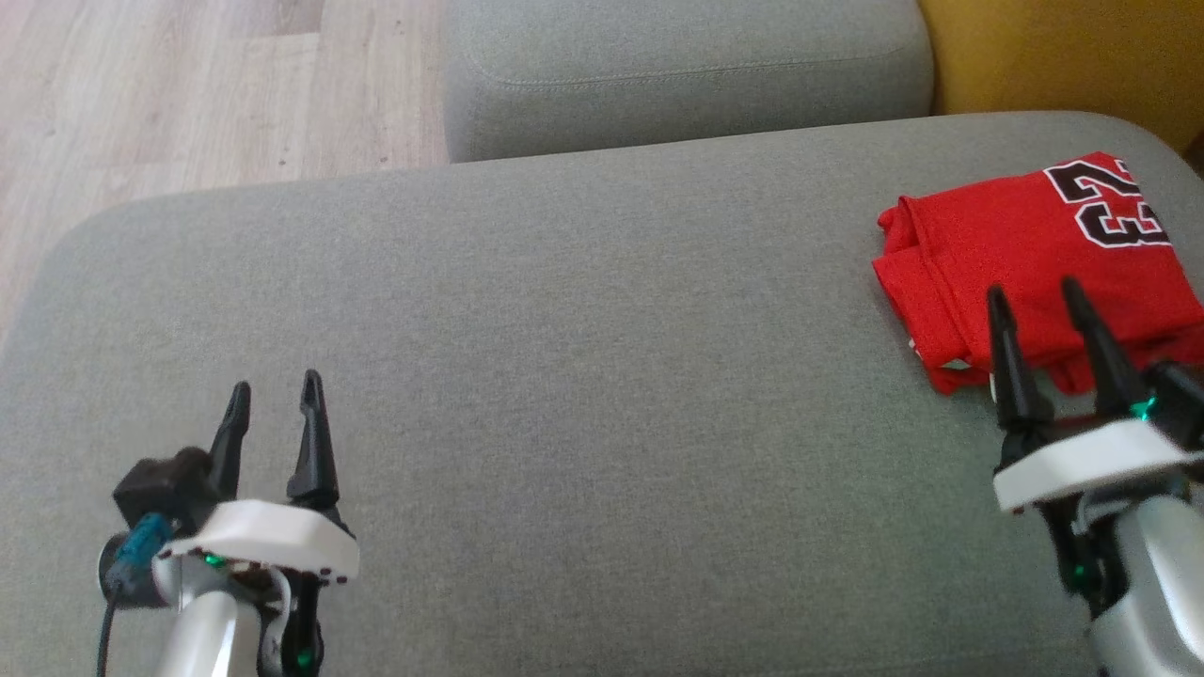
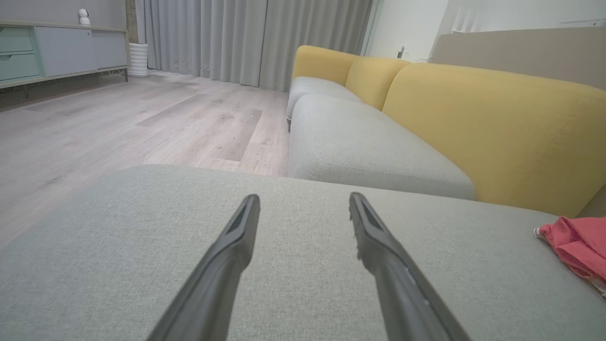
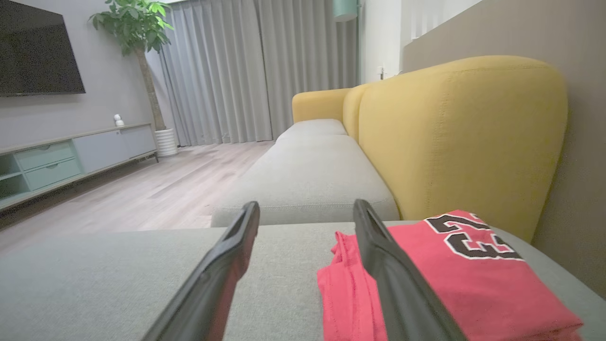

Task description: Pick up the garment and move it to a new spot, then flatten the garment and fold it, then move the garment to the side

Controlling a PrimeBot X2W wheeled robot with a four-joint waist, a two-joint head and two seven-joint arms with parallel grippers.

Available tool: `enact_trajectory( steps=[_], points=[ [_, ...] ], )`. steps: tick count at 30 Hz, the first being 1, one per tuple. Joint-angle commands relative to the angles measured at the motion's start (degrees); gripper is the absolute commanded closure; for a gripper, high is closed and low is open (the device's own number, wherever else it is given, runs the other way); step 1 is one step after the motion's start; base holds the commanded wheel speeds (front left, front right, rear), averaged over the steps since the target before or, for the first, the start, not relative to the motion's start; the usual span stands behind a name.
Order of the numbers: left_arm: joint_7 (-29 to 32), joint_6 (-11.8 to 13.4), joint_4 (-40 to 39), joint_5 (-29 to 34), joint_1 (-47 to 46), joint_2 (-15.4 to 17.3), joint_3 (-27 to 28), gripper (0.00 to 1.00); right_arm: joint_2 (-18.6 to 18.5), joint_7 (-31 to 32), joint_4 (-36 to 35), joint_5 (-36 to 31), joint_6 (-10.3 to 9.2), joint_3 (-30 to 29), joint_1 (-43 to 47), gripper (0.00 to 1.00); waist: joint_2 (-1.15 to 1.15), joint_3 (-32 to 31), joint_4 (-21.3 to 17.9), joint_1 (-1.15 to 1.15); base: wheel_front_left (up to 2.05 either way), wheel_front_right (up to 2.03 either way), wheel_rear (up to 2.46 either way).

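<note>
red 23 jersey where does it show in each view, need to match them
Head view: red jersey folded at the far right of the grey cushion, by the open right claw.
Left wrist view: its corner at the right edge.
Right wrist view: lower right, number facing up.
Shared landmark: the yellow sofa back behind it.
</note>
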Motion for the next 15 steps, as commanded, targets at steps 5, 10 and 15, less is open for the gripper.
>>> enact_trajectory(
  steps=[5, 10, 15],
  points=[
    [-0.7, 0.3, 0.2, 1.3, -1.0, 0.7, 3.3, 0.0, 2.0, -2.9, -2.7, -1.4, -0.04, -0.3, 2.2, 0.0, 0.0, 0.1, 0.4, 0.01, 0.0, 0.0, 0.0],
    [-0.7, -0.2, -0.4, 2.5, -0.5, 0.0, 4.4, 0.0, 3.5, -3.4, -3.0, -2.4, -0.04, 0.3, 3.2, 0.0, 0.0, 0.2, 0.7, 0.01, 0.0, 0.0, 0.0],
    [-0.8, -0.9, -0.8, 3.7, -0.3, -0.7, 4.8, 0.0, 3.8, -3.5, -2.8, -2.5, -0.04, 0.9, 3.0, 0.0, 0.0, 0.1, 1.1, 0.01, 0.0, 0.0, 0.0]
  ],
)
